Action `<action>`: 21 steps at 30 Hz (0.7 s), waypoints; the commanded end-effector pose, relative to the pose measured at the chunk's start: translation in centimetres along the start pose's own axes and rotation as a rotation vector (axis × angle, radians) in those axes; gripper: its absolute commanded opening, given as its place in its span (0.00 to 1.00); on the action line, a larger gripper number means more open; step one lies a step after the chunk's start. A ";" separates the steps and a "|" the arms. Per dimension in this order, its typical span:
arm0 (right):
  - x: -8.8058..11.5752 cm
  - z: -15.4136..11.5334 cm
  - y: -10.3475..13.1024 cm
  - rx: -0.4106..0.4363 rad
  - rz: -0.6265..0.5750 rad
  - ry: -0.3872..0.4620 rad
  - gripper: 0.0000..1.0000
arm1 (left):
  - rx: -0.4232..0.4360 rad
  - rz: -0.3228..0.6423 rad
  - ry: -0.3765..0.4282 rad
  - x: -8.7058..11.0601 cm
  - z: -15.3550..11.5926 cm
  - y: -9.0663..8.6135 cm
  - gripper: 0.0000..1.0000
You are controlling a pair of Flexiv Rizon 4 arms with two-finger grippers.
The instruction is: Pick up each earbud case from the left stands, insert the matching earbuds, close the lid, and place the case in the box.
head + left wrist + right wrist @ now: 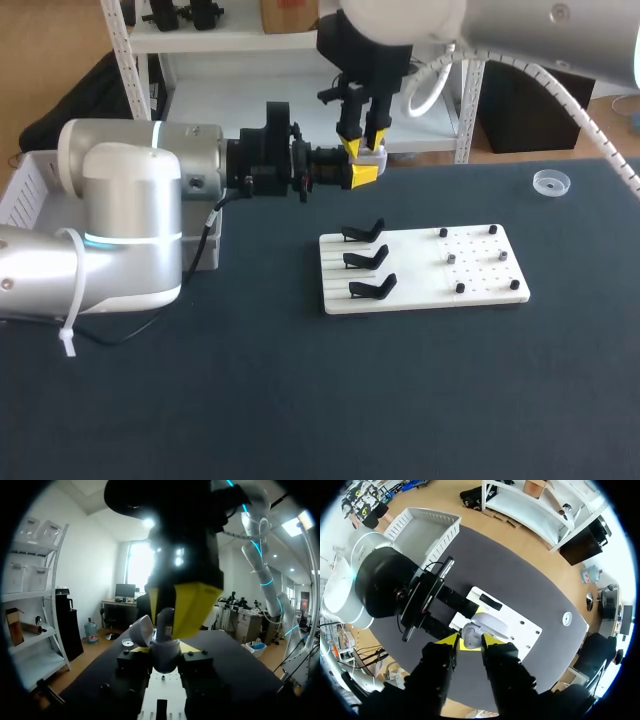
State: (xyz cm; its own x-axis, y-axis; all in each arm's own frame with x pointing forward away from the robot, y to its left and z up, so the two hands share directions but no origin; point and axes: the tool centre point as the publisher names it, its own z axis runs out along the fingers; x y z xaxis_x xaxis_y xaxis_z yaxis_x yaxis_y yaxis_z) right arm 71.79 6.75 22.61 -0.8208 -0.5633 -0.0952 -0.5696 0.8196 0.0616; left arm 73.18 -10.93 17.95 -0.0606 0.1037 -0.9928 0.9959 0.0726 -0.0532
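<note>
A grey earbud case (373,156) with its lid swung open is held above the table's far side, and my left gripper (364,173) is shut on it from the left. In the left wrist view the case (161,650) sits between the left gripper's (163,656) black fingers. My right gripper (363,146) hangs straight down over the case. Its yellow fingertips (194,607) straddle an earbud at the case's top. From the right wrist, the right gripper (470,641) is closed on the earbud, with a fingertip against either side of it.
A white board (480,270) lies in mid-table with three empty black stands (364,259) on its left half and small pegs (451,257) on its right. A white box (28,188) sits at the far left edge. A clear round dish (551,182) rests at the far right.
</note>
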 end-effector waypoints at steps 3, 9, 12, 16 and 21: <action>0.0 -0.1 -0.3 0.006 0.003 0.000 0.29 | -0.001 0.001 -0.002 0.0 0.0 0.0 0.00; 0.0 0.0 -0.3 0.006 0.001 0.002 0.29 | -0.001 0.001 -0.002 0.0 0.0 0.0 0.00; 0.3 -0.9 0.0 0.003 -0.004 -0.016 0.29 | -0.001 0.001 -0.002 0.0 0.0 0.0 0.00; 1.0 -2.8 0.3 0.006 -0.007 -0.070 0.30 | -0.001 0.001 -0.002 0.0 0.0 0.0 0.00; -0.1 -3.8 -1.1 0.029 0.039 -0.123 0.30 | -0.001 0.001 -0.002 0.0 0.0 0.0 0.00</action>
State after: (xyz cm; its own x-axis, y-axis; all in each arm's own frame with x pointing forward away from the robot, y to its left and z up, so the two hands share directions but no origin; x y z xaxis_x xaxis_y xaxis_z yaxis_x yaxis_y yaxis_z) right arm 72.89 6.16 26.60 -0.8327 -0.5285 -0.1650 -0.5401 0.8410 0.0321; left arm 73.18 -10.94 17.96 -0.0606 0.1040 -0.9927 0.9959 0.0726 -0.0532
